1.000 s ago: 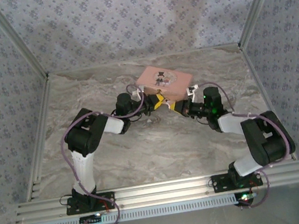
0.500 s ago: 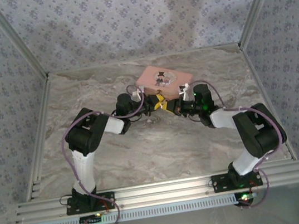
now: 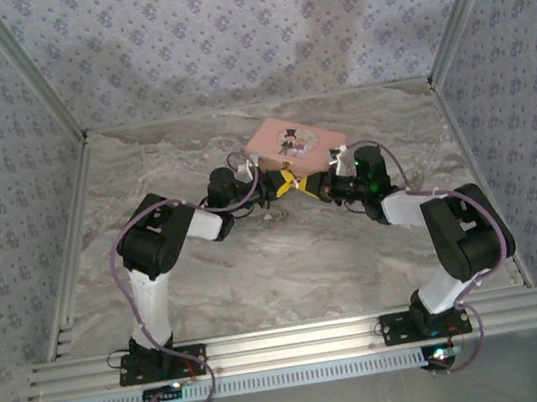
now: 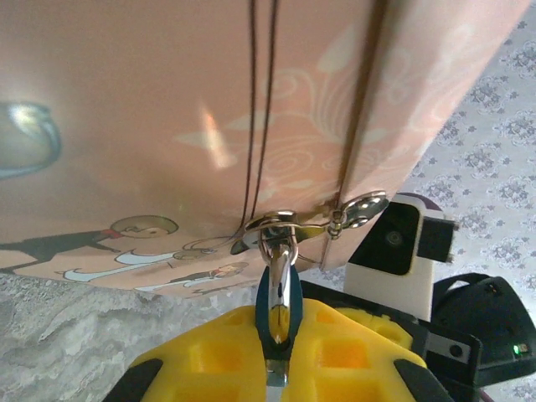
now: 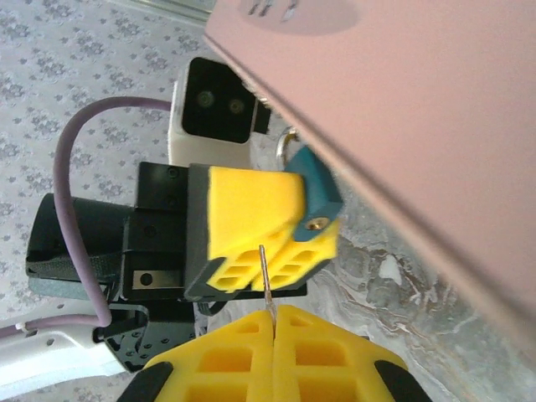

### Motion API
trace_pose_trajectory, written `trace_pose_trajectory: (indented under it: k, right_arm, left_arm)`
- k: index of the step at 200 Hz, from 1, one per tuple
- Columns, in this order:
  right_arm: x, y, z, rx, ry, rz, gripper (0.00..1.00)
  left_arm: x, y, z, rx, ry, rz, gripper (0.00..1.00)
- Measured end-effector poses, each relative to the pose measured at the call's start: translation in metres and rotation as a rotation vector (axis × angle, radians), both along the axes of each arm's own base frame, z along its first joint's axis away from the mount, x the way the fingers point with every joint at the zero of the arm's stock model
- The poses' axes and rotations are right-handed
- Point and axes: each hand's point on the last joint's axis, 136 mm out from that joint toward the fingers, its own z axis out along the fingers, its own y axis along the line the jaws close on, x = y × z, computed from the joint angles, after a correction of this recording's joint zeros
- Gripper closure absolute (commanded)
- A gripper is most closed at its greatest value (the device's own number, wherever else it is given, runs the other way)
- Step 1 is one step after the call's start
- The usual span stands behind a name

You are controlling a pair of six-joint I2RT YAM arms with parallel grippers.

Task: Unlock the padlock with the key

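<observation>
Both arms meet at the near edge of the pink tin, which lies on the desk.

- Padlock: hangs off the tin's near side. Its shackle is hooked through a silvery hasp on the tin's lid seam, and the teal body points away from the tin.
- Left gripper: clamped on the padlock body, one yellow finger each side, right against the tin's near wall. Top view puts it at the tin's near-left edge.
- Right gripper: fingers pressed together on the key, seen edge-on as a thin metal sliver sticking out from between the yellow pads. It faces the left gripper, just off the tin's near side.
- Keyhole: brass spot on the padlock's end face, visible in the right wrist view, just below the tin wall.
- Key tip sits in front of the left gripper's yellow finger, on the side of the keyhole away from the tin. Not in the keyhole. Can't tell whether the tip touches the finger.
- Shackle looks seated in the body. Can't confirm whether it is locked.
</observation>
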Motion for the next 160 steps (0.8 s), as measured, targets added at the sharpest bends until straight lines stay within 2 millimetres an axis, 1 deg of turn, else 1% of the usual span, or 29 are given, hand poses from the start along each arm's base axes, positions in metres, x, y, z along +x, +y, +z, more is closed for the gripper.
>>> trace_pose_trajectory:
  k: [34,68,98,160]
  right_arm:
    - [0.001,-0.007,-0.008,-0.014,0.026,-0.019,1.00]
    - [0.001,-0.006,-0.008,-0.014,0.027,-0.017,1.00]
    - [0.005,-0.003,-0.010,-0.015,0.030,-0.013,1.00]
    - [0.009,-0.001,-0.017,-0.023,0.050,-0.007,1.00]
  left_arm:
    - [0.001,0.001,0.001,-0.003,-0.003,-0.003,1.00]
    - [0.000,0.001,0.001,-0.005,0.003,-0.006,1.00]
    - [0.000,0.002,0.000,-0.004,0.005,-0.006,1.00]
    - [0.001,0.004,0.000,-0.011,0.006,-0.013,1.00]
